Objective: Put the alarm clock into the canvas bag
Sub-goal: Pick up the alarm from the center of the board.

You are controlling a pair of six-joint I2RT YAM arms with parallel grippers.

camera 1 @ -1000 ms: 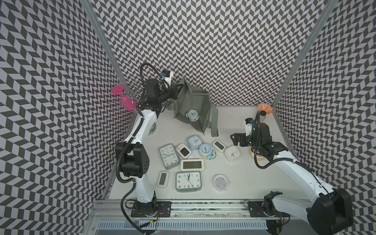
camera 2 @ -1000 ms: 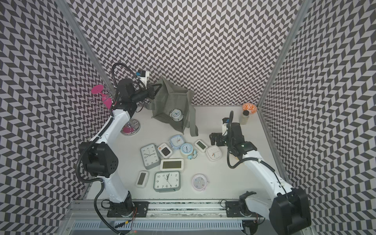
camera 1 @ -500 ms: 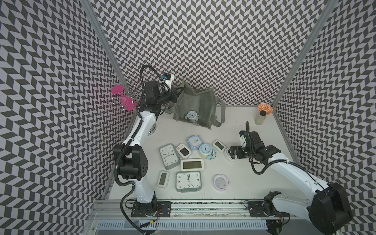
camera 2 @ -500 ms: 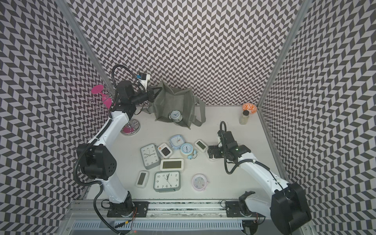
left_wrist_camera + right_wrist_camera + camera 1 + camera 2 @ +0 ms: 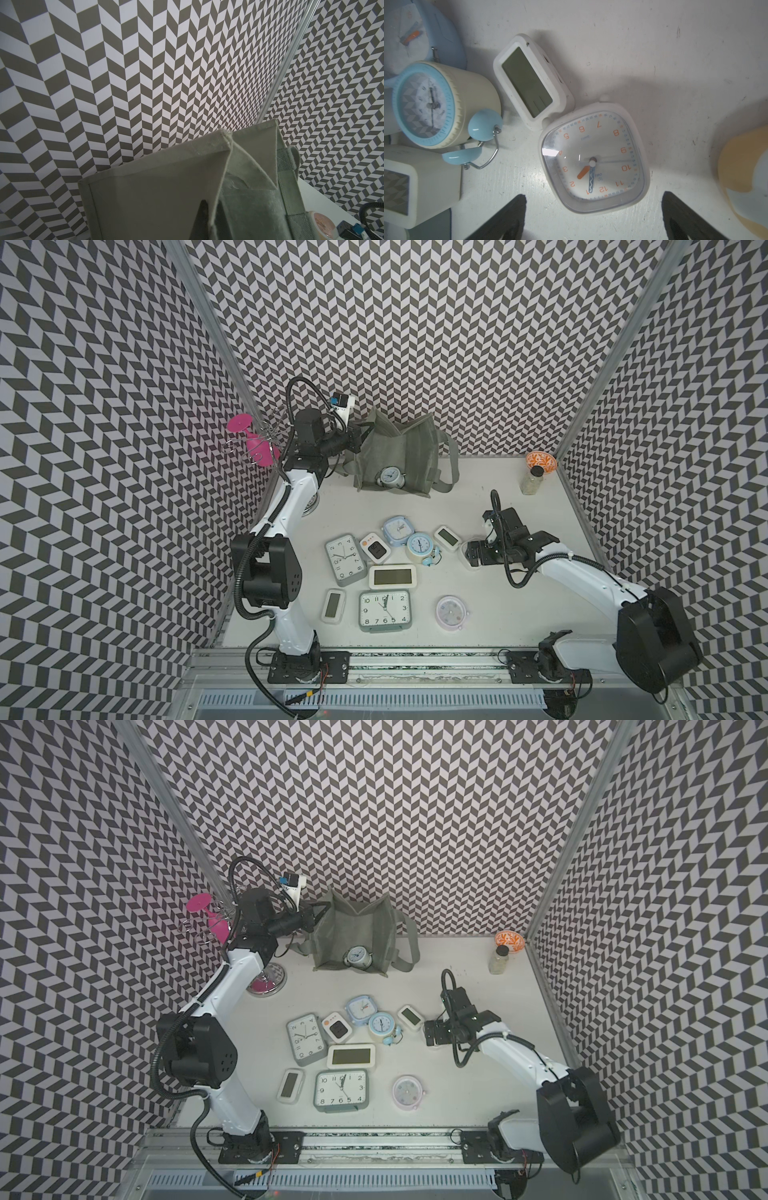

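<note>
At the back of the white table (image 5: 498,614), the left gripper (image 5: 356,436) pinches the rim of the grey-green canvas bag (image 5: 401,448), likely propping its mouth open; the right gripper (image 5: 593,197) hovers spread above the white square alarm clock (image 5: 593,160).

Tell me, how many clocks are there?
11. Bagged clock inside the canvas bag; white square clock beneath the right end effector; mid-table cluster: blue square, blue twin-bell, small white digital, orange-buttoned, grey upright, wide digital, slim digital, grey big-faced, lilac round. More may hide in the bag.
</note>
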